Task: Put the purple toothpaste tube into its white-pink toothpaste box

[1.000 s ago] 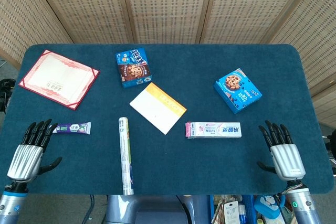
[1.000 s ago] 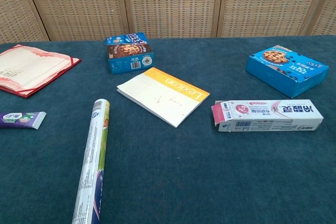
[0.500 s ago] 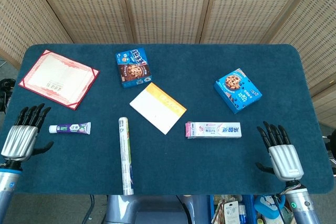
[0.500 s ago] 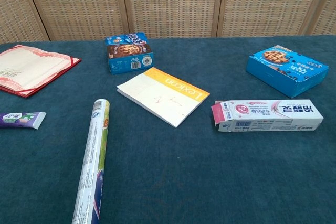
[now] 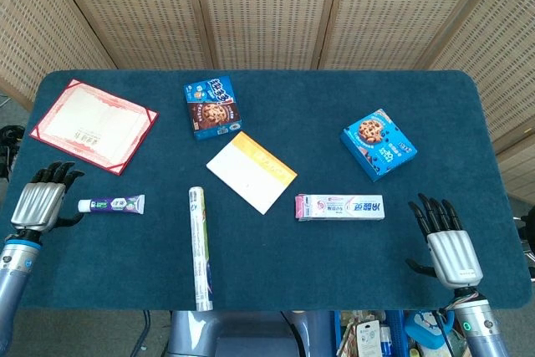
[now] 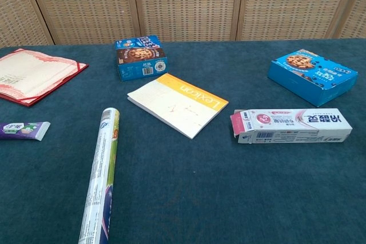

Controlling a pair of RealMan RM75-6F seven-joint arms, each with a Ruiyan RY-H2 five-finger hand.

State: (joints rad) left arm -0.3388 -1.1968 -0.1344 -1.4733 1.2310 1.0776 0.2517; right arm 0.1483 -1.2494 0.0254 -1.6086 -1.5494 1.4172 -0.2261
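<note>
Head view: left hand (image 5: 38,203) empty beside toothpaste tube (image 5: 112,204); right hand (image 5: 448,245) empty, fingers spread.

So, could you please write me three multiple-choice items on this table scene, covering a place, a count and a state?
1. The toothpaste tube lies nearest:
A. the left hand
B. the right hand
C. the notebook

2. How many blue cookie boxes are there?
A. one
B. two
C. three

3. The toothpaste box has:
A. both ends sealed
B. its left end flap open
C. the tube inside

Answers:
1 A, the tube's cap end lies just beside that hand.
2 B, one far, one right.
3 B, the chest view shows the raised pink flap.
</note>
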